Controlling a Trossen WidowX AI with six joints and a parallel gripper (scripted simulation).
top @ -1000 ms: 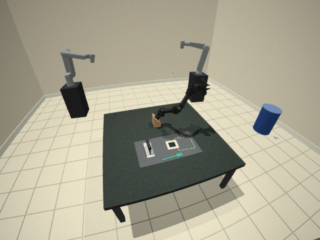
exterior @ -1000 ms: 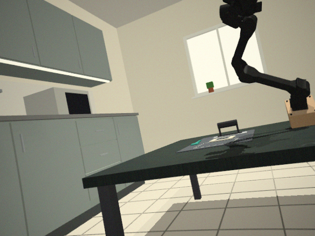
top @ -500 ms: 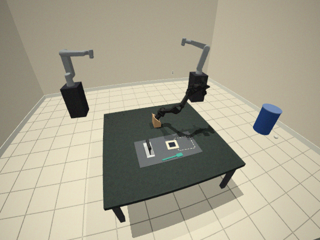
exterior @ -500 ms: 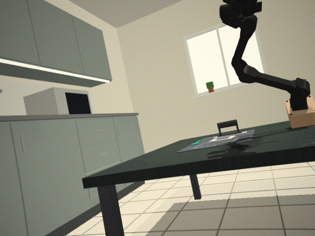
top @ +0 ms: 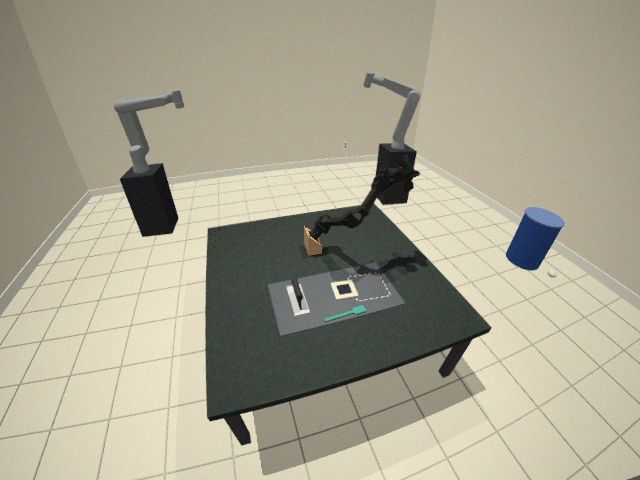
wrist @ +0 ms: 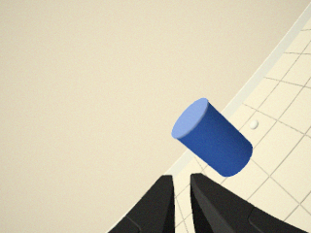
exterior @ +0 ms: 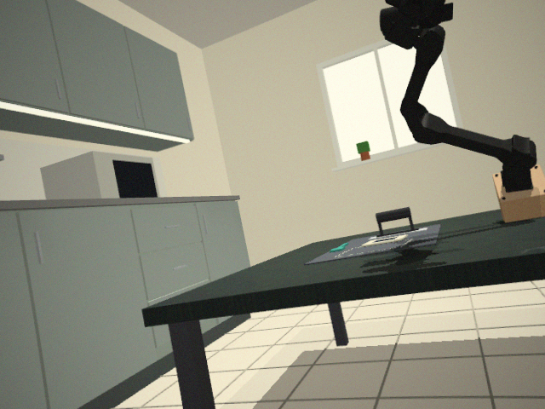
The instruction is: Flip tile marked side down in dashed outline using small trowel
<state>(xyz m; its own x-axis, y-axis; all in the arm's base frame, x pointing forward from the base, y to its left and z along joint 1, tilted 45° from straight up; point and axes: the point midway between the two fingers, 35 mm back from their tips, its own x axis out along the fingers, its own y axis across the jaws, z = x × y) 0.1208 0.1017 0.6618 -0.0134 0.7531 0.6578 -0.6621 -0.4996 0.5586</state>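
Note:
A cream tile [top: 334, 290] [exterior: 374, 243] with a dark square centre lies flat on the grey mat [top: 289, 326] [exterior: 320, 260]. Its right side reaches the left part of the dashed outline [top: 389, 295]; most of the tile is outside it. The teal trowel [top: 341, 315] [exterior: 338, 247] lies flat near the mat's front edge in the top view, its blade towards the right, apart from the tile. My gripper [wrist: 181, 184] [top: 415, 174] is raised high, away from the mat, tile and trowel. Its fingers are nearly together, with only a narrow empty gap.
A white plate [top: 305, 311] with a raised black bar [top: 297, 293] [exterior: 392, 215] stands on the mat, left of the tile in the top view. The arm's wooden base [top: 313, 246] [exterior: 521, 207] is behind the mat. A blue cylinder [top: 535, 238] [wrist: 214, 141] stands on the floor.

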